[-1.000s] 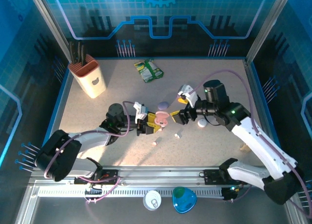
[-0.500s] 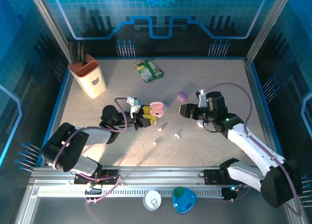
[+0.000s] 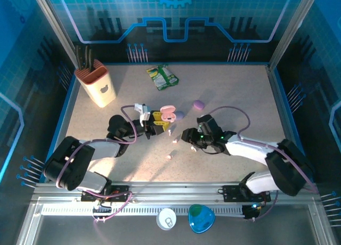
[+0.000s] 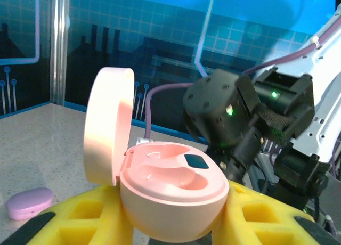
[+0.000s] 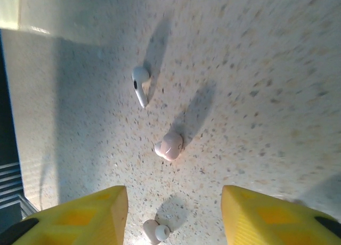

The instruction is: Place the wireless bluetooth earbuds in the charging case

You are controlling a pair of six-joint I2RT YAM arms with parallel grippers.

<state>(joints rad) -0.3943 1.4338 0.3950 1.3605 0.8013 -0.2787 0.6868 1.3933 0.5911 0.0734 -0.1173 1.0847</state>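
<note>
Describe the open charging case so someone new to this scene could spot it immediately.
On the speckled table, find the left arm reaching from the near-left edge toward the middle. The pink charging case sits clamped between the yellow jaws of the left gripper. Unlike the purple case lying shut on the table nearby, its lid stands flipped up.

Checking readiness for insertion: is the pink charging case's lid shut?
No, the pink charging case has its lid swung upright, exposing the inner tray.

pink case (image 4: 170,194), lilac case (image 4: 29,203) — white earbud (image 5: 140,85), pink earbud (image 5: 171,145) — beige speckled table (image 5: 266,69), yellow pads (image 5: 80,213) on right tool (image 5: 173,215)
</note>
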